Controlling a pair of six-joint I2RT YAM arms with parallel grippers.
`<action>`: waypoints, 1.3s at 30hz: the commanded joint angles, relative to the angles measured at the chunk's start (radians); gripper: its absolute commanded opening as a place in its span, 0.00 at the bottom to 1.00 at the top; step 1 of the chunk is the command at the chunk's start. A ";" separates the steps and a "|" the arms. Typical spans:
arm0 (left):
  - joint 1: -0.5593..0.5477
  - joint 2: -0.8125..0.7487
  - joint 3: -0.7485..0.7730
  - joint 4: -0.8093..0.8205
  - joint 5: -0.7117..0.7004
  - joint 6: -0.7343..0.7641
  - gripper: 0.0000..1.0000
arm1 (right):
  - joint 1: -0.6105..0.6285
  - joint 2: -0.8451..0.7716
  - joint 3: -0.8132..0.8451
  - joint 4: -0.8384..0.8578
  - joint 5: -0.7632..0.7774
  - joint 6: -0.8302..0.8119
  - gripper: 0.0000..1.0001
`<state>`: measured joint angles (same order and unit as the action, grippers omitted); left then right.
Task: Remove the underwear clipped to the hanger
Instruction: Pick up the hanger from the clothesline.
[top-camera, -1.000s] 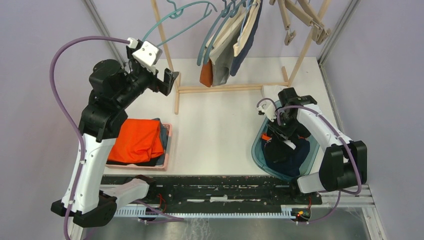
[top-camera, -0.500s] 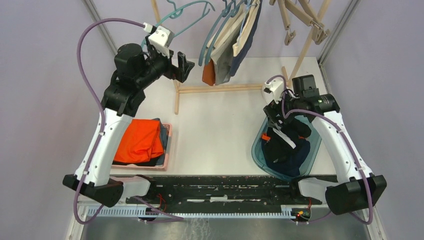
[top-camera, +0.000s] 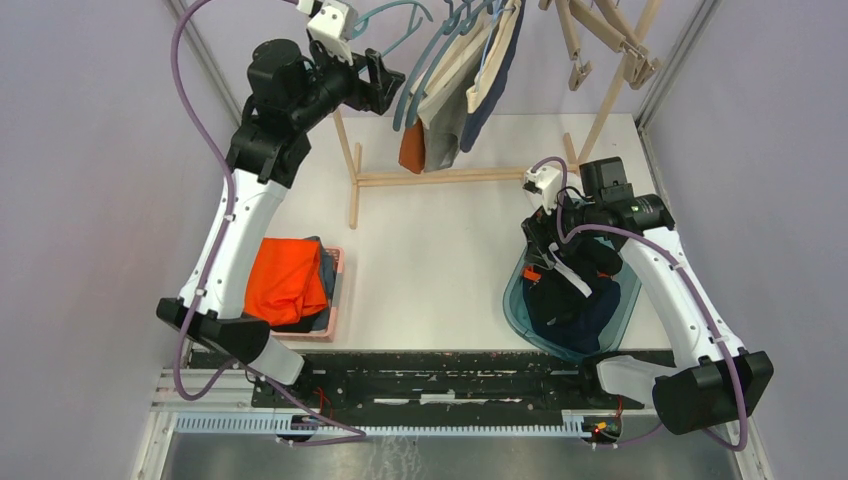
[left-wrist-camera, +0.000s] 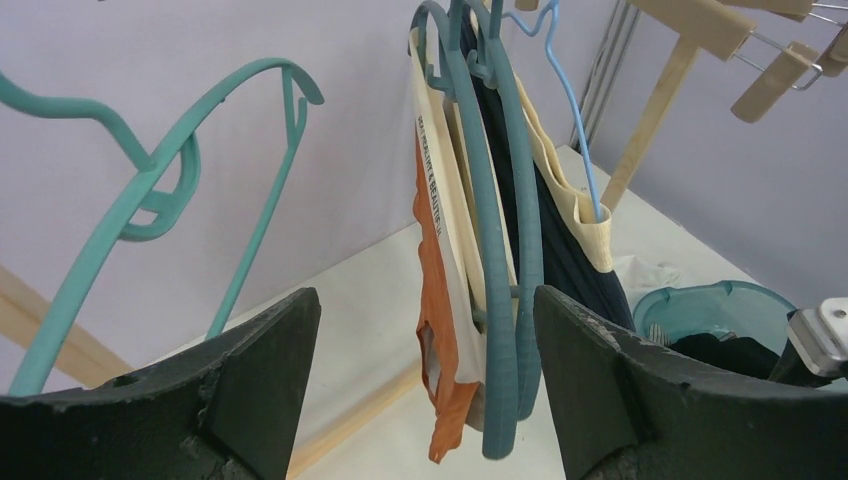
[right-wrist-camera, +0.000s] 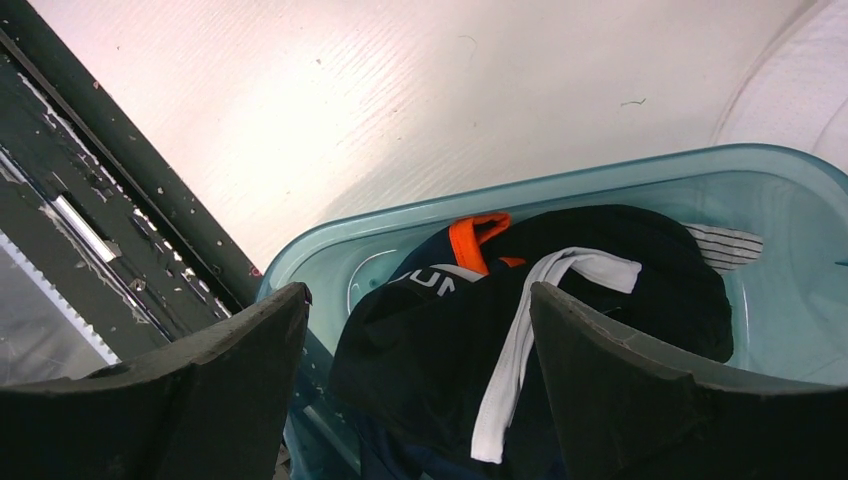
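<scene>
Several pieces of underwear hang from teal hangers (top-camera: 425, 70) on the rack: orange (top-camera: 412, 148), grey (top-camera: 441, 132), cream (top-camera: 487, 62) and navy (top-camera: 493, 95). In the left wrist view the orange piece (left-wrist-camera: 437, 330) hangs at the left edge of the group, with the navy piece (left-wrist-camera: 565, 260) behind. My left gripper (top-camera: 388, 85) (left-wrist-camera: 424, 325) is open and empty, just left of the hanging pieces. My right gripper (top-camera: 541, 243) (right-wrist-camera: 418, 296) is open and empty above a teal bin (top-camera: 518, 302) that holds black and navy underwear (right-wrist-camera: 560, 330).
An empty teal hanger (left-wrist-camera: 150, 175) hangs left of the clothes. The wooden rack's base bars (top-camera: 450, 177) lie on the table. Wooden clip hangers (top-camera: 610, 40) hang at the back right. A pink tray with folded orange cloth (top-camera: 285, 280) sits at the front left.
My left arm has risen and swung back and right, up to the hangers. My right gripper has lifted out of the bin and now holds still above it.
</scene>
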<state>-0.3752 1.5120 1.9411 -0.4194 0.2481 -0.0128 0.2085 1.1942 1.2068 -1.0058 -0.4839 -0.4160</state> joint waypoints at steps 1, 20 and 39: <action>-0.005 0.047 0.063 0.054 0.044 -0.056 0.84 | 0.001 -0.011 -0.006 0.023 -0.025 -0.001 0.90; -0.014 0.089 0.060 0.062 0.044 -0.051 0.81 | 0.002 0.013 -0.011 0.014 -0.026 -0.009 0.90; -0.062 0.139 0.079 0.053 -0.097 0.020 0.65 | 0.002 0.039 -0.010 0.001 -0.027 -0.017 0.91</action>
<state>-0.4232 1.6333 1.9694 -0.4118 0.1913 -0.0143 0.2085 1.2289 1.1957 -1.0103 -0.4931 -0.4217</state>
